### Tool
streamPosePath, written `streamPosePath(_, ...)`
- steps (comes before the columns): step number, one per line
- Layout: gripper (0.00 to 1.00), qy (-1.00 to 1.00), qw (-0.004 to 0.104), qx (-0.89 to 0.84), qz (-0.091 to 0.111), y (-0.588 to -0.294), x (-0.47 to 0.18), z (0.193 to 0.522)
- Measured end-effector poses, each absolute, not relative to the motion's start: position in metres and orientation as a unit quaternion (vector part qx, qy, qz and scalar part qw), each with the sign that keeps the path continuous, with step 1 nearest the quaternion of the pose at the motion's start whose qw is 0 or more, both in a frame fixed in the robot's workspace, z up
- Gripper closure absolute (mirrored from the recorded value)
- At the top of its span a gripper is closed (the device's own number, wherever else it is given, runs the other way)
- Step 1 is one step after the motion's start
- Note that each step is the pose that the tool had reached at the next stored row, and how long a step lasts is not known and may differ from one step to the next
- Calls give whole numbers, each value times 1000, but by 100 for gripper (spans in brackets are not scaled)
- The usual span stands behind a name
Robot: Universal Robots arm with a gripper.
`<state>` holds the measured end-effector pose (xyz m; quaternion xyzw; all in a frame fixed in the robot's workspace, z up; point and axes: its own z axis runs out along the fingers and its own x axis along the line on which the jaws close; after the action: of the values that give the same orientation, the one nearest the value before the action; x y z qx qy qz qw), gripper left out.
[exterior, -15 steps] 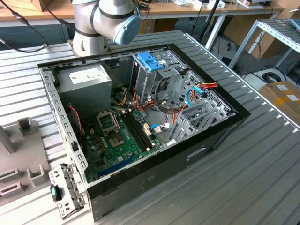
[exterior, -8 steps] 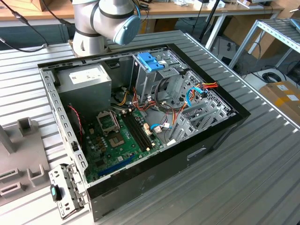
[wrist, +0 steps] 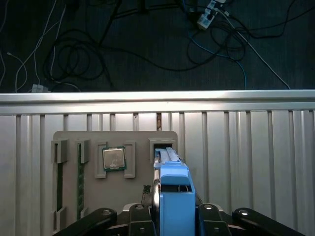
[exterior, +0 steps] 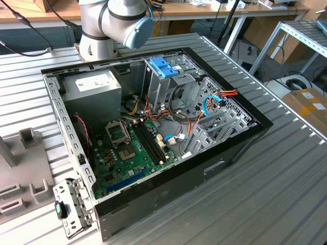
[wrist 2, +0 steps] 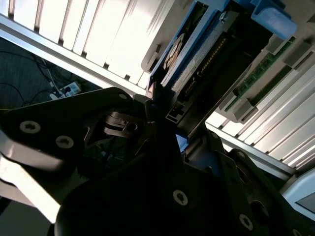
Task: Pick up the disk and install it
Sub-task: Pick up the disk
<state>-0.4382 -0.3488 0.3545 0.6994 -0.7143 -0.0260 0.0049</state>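
Note:
The disk (wrist: 173, 187) stands on edge, its bright blue carrier rail facing the first wrist view, over a slot in a grey fixture plate (wrist: 140, 138). In the second wrist view the disk (wrist 2: 197, 54) runs edge-on, blue rails on both sides. My gripper (wrist: 174, 219) straddles it, with black fingers (wrist 2: 155, 105) pressed against its sides, so it is shut on the disk. I cannot tell whether the disk still rests in the slot. In the exterior view, the open computer case (exterior: 240, 148) lies on the slatted table, its drive cage (exterior: 171, 87) topped by a blue latch.
The fixture plate also holds a processor chip (wrist: 113, 159) and memory sticks (wrist: 79, 182). The table edge (wrist: 157, 101) runs just beyond it, with cables on the floor below. Inside the case are a grey power supply (exterior: 94, 87) and the motherboard (exterior: 127, 153).

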Motion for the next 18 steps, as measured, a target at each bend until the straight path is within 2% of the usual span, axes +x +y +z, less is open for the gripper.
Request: streamPosePath(18, 63, -714, 5, 699, -26, -349, -438, 363)
